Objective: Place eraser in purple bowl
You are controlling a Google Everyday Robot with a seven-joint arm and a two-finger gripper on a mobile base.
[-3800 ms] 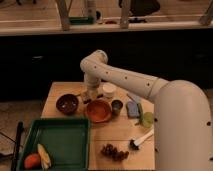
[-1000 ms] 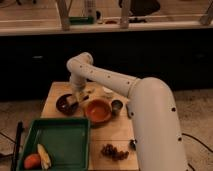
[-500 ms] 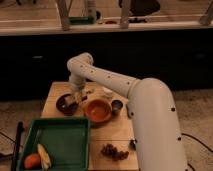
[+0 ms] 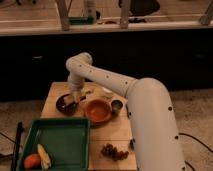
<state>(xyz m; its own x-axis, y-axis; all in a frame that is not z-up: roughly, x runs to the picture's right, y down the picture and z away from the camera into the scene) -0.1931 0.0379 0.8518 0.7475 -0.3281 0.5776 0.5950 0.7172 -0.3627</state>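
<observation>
The purple bowl [image 4: 64, 104], small, round and almost black, sits at the left of the wooden table [image 4: 112, 132]. The white arm reaches in from the lower right, bends at its elbow [image 4: 79, 64] and comes down to the bowl. My gripper [image 4: 73, 101] is at the bowl's right rim, just over its inside. I cannot make out the eraser; it may be hidden at the gripper or in the bowl.
An orange bowl [image 4: 97, 111] stands right of the purple bowl, with a small dark metallic cup [image 4: 116, 106] beside it. A green tray [image 4: 55, 142] at the front left holds an orange fruit [image 4: 31, 161] and a yellow item [image 4: 44, 156]. Grapes [image 4: 114, 151] lie at the front.
Since the earliest frame the arm has swung left, from above the orange bowl to the purple bowl. Over the last second it has barely moved.
</observation>
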